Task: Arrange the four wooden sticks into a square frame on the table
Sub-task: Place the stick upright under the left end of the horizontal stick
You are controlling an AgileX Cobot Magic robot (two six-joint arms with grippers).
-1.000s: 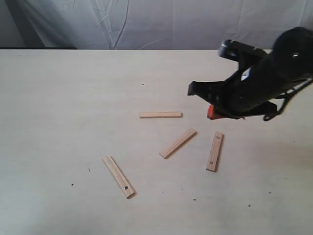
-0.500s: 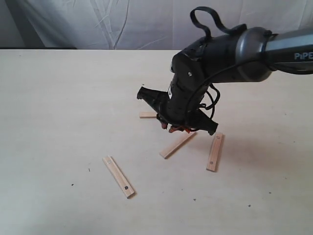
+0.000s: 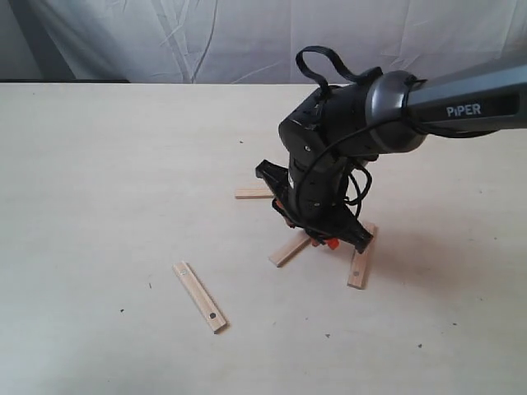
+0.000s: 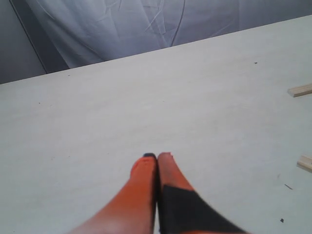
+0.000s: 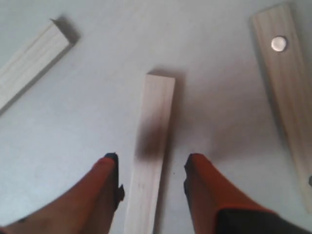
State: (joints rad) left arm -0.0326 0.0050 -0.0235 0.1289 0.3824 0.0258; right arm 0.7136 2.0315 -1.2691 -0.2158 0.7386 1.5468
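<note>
Pale cream wood-grain worktop (image 3: 99, 164) with four flat light-wood sticks lying loose and apart, not yet a square. Right pincer (image 5: 152, 161) is open, orange fingers either side of the middle stick (image 5: 158, 112), gaps showing, nothing gripped. Holed stick (image 3: 360, 267) lies just beside it. Far stick (image 3: 249, 193) is partly hidden behind the black arm (image 3: 329, 156). Fourth stick (image 3: 199, 296) lies well apart. Left pincer (image 4: 157, 158) is closed and empty.
</note>
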